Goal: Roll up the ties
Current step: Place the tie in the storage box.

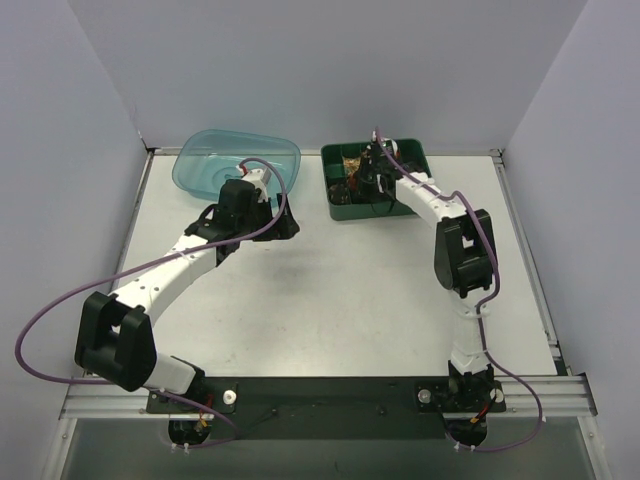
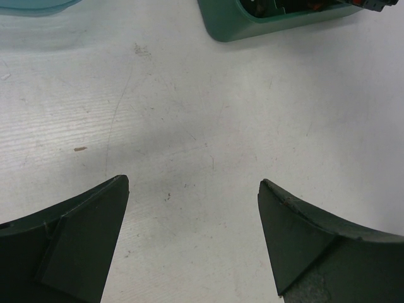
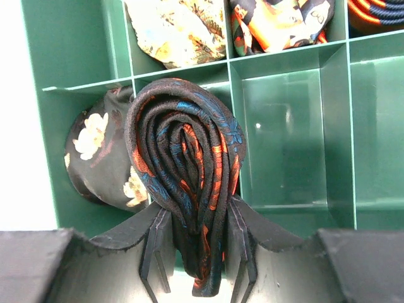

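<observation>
On a white table (image 1: 340, 300), over the green divided tray (image 3: 284, 139), a rolled tie (image 3: 183, 158), judged soft and apt to uncoil, is pinched across its coil by the right end effector (image 3: 197, 218).

Pretty obviously a robot lab cell. Plain white walls (image 1: 60, 150) box in my table (image 1: 340, 300), aluminium rail (image 1: 560, 397) along the front.
</observation>
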### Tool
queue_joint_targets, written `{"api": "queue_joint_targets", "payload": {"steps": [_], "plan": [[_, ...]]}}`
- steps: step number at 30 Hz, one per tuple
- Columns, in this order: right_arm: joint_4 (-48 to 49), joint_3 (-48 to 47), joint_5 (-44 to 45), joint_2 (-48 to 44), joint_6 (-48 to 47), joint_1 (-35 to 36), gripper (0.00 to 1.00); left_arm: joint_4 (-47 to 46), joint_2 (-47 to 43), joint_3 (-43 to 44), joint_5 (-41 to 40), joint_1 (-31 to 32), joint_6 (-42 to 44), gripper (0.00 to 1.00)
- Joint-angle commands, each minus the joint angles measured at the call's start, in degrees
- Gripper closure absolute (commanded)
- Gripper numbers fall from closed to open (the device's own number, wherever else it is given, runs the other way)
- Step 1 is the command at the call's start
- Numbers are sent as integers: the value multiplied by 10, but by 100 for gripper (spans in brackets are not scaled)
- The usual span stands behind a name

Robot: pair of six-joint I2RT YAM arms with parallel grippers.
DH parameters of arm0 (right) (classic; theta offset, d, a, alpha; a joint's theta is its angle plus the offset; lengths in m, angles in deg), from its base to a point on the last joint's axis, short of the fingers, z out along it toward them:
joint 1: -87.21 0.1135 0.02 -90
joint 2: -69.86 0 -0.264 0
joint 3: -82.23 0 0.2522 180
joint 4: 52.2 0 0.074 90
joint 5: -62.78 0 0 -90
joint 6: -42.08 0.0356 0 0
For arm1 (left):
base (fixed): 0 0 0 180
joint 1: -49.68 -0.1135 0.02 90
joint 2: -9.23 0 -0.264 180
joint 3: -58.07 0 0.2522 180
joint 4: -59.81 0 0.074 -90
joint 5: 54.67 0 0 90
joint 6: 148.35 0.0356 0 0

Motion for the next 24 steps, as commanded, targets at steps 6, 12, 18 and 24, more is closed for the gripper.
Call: {"api": "queue_joint_targets", "payload": {"steps": [6, 12, 18, 24], "plan": [[-116, -84, 32, 25, -29, 10, 100, -1, 1, -2, -6, -4, 9, 7], [-152, -121, 34, 58, -45, 19, 100, 0, 4, -1, -9, -4, 11, 7], [-161, -121, 59, 68, -34, 20, 100, 0, 5, -1, -10, -4, 12, 7], [-197, -177, 60, 101, -46, 22, 100, 2, 7, -1, -11, -4, 13, 7]]}}
